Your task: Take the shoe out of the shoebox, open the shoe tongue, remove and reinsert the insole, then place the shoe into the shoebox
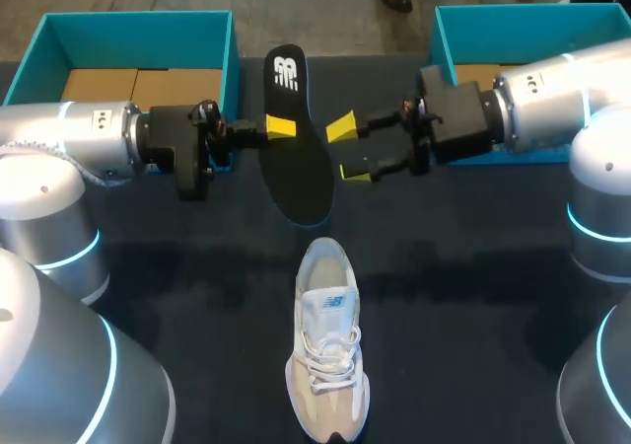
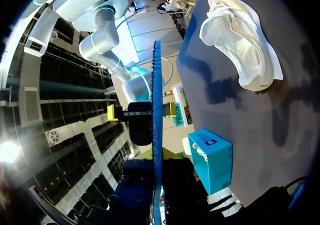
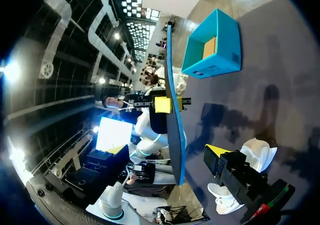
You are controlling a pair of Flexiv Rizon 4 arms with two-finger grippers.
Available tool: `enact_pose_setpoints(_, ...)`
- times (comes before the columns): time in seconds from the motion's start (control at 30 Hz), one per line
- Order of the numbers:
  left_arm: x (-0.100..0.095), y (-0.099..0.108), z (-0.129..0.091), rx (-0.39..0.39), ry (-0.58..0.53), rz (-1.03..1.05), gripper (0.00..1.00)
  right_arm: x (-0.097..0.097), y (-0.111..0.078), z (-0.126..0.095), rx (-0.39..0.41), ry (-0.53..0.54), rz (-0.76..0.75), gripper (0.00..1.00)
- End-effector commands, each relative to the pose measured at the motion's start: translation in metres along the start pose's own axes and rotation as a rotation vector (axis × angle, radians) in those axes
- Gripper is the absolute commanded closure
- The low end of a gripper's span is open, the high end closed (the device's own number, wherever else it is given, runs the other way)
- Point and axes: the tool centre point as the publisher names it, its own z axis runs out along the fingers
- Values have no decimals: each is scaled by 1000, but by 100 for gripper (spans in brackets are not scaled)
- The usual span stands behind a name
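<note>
Table (image 1: 473,296) — dark, matte, w/ soft shadows.

Insole (image 1: 301,158): black upper face, white logo at the heel, blue underside.
Shoe (image 1: 327,350): off-white and cream, white laces, pale blue mark on the tongue.
Left shoebox (image 1: 138,28), right shoebox (image 1: 513,30): teal walls, brown cardboard floor.
Left gripper (image 1: 281,126), right gripper (image 1: 348,150): black bodies, yellow tips.
Left arm (image 1: 69,133), right arm (image 1: 562,94): silver, glowing cyan rings.
Table (image 1: 473,296): near black.

Dark insole (image 3: 173,130) edge-on, teal shoebox (image 3: 220,60) beyond it; white shoe (image 3: 257,152) nearby
</note>
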Motion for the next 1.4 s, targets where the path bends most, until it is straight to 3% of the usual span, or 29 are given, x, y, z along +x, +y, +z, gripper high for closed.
enact_pose_setpoints(0.03,1,0,2,-2,-1,2,100,0,1,3,1,-5,1,0)
enact_pose_setpoints(0.57,3,5,10,6,7,-6,100,-11,8,31,16,30,-36,0)
enact_pose_setpoints(0.6,3,5,10,7,7,-8,100,-12,9,32,18,29,-37,2)
enact_pose_setpoints(0.63,4,5,10,7,8,-9,100,-12,9,33,18,29,-38,15)
enact_pose_setpoints(0.7,4,5,11,8,9,-12,100,-12,9,34,22,29,-40,31)
enact_pose_setpoints(0.8,4,5,10,11,7,-16,100,-12,10,35,29,27,-43,43)
enact_pose_setpoints(1.4,4,1,9,27,-11,-35,100,-13,19,39,27,22,-77,56)
